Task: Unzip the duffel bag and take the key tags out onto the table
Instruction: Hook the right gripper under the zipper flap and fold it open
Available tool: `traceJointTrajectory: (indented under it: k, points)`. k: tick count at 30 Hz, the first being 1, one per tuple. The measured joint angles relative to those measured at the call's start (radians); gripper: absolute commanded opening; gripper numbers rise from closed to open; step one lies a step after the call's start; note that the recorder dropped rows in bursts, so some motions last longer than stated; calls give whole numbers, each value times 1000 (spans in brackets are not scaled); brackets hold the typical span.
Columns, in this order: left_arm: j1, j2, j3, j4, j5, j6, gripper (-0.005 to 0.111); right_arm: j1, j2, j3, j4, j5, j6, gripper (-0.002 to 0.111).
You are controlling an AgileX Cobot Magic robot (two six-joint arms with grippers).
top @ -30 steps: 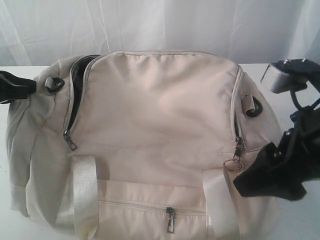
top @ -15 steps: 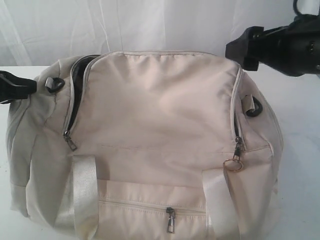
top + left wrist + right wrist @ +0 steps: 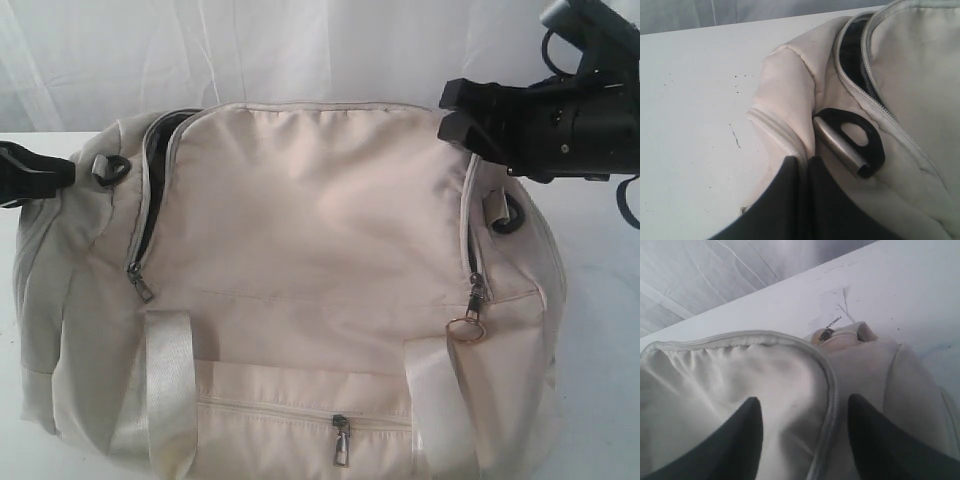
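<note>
Currently, at the left end of the duffel bag, the left gripper is seen with fingers pressed together on the end fabric, the bag's long axis being laid side to side on the table. At the bag's far right corner the right gripper is held astride the zipper seam, fingers apart, and the ringed slider lies down that seam toward the bag's front, nearer this arm; no key tags are shown.

duffel bag base cropped, inside seemingly too dark, left fingers cropped
</note>
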Motion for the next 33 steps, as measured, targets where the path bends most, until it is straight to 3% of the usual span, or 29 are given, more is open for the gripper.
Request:
traceJointTrajectory:
  k: [5, 7, 14, 20, 23, 28, 33]
  points:
    - [0, 0, 0, 0, 0, 0, 0, 0, 0, -44, 8, 0, 0, 10]
    - [0, 0, 0, 0, 0, 0, 0, 0, 0, -48, 8, 2, 0, 3]
    - [0, 0, 0, 0, -2, 0, 0, 0, -33, -48, 10, 118, -43, 2]
    - [0, 0, 0, 0, -2, 0, 0, 0, -155, -48, 12, 583, -384, 2]
    - [0, 0, 0, 0, -2, 0, 0, 0, -174, -48, 4, 803, -429, 2]
    - [0, -2, 0, 0, -6, 0, 0, 0, -183, -35, -76, 947, -403, 2]
    - [0, -30, 0, 0, -18, 0, 0, 27, -210, 34, -269, 959, -171, 3]
